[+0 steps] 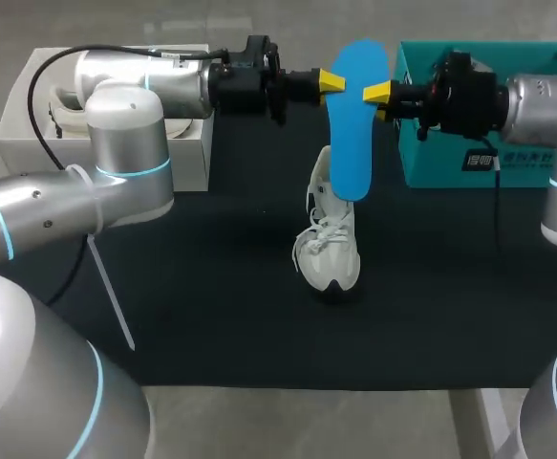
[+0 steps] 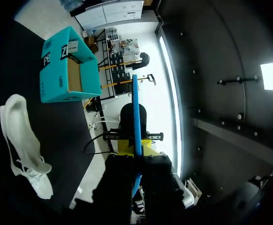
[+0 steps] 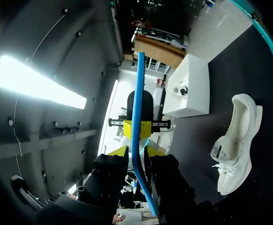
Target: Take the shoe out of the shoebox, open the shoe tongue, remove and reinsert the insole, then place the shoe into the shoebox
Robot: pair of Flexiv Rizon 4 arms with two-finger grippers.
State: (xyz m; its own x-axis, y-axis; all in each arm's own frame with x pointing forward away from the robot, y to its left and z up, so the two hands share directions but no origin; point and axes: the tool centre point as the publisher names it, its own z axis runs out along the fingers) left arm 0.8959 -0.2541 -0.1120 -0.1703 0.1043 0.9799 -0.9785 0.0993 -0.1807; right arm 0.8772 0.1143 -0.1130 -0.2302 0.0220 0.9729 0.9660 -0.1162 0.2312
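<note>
A blue insole (image 1: 357, 115) hangs upright above the black mat, pinched at one edge by my left gripper (image 1: 333, 82). In the left wrist view its fingers close tight on the insole (image 2: 136, 117). My right gripper (image 1: 377, 94) faces it from the opposite edge. In the right wrist view the insole (image 3: 137, 108) runs between my right gripper (image 3: 137, 157), whose fingers stand slightly off it on both sides. The white laced shoe (image 1: 331, 244) rests on the mat below the insole, free of both grippers. It also shows beside each gripper as a white shoe (image 2: 21, 136) (image 3: 237, 140).
A teal shoebox (image 1: 488, 115) stands at the back right, just behind my right arm, its open side showing brown card (image 2: 73, 75). A white box (image 1: 30, 134) sits at the back left under my left arm. Black mat (image 1: 211, 287) covers the table.
</note>
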